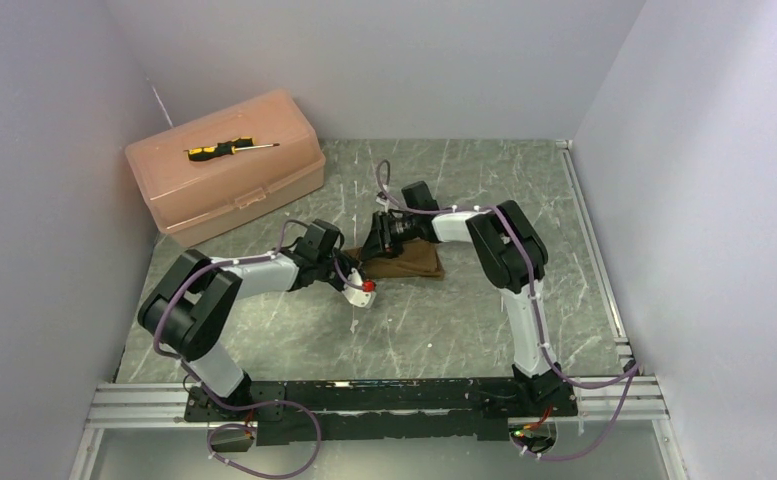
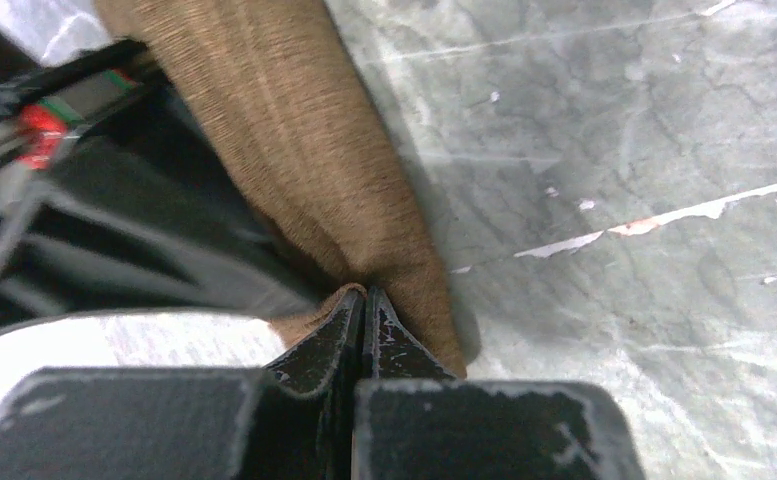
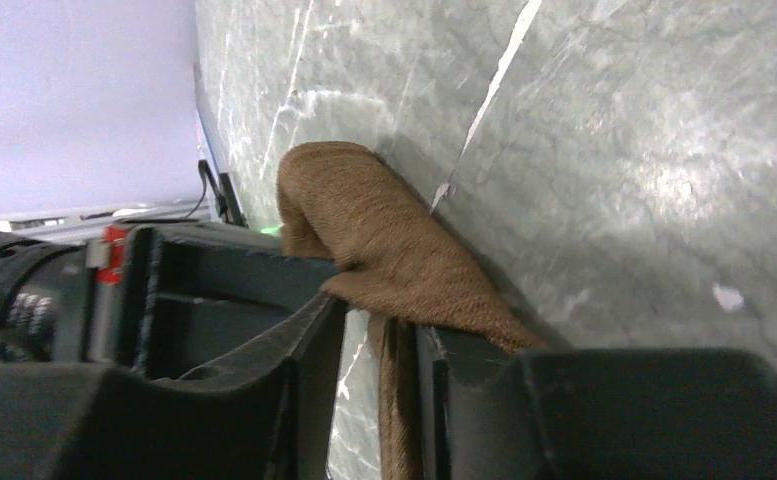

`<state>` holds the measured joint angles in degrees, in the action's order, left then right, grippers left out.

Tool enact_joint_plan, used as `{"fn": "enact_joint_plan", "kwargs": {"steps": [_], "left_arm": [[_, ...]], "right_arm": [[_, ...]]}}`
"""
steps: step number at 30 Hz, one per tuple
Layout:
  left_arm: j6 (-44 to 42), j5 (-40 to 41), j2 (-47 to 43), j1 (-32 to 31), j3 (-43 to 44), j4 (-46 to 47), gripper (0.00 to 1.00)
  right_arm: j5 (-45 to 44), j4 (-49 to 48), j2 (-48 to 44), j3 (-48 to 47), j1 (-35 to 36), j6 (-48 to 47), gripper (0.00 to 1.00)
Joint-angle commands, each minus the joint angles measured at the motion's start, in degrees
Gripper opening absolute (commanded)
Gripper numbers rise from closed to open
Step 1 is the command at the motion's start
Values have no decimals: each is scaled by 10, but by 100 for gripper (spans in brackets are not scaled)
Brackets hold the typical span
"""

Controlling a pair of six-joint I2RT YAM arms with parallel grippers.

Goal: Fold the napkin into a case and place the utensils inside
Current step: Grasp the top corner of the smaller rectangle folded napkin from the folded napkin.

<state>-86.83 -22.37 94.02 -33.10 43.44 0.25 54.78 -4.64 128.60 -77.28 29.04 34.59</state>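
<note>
Both grippers meet over the napkin point(image 1: 404, 262) mid-table, from above, near the pink box point(image 1: 226, 175). Left wrist view: the left gripper point(image 2: 364, 300) is pinched tight on a cloth corner. Right wrist view: the right gripper point(image 3: 382, 330) stands slightly parted, cloth still between its fingers. Risk: if the right pulls away now, snagged cloth could undo the fold.
</note>
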Motion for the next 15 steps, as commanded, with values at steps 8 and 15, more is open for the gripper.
{"fn": "enact_joint_plan", "kwargs": {"steps": [8, 15], "left_arm": [[-19, 17, 74, -4, -1, -182, 3], [1, 28, 68, -4, -5, -196, 3]], "right_arm": [[-30, 35, -160, 104, -51, -178, 46], [-108, 69, -264, 188, -89, -299, 49]]}}
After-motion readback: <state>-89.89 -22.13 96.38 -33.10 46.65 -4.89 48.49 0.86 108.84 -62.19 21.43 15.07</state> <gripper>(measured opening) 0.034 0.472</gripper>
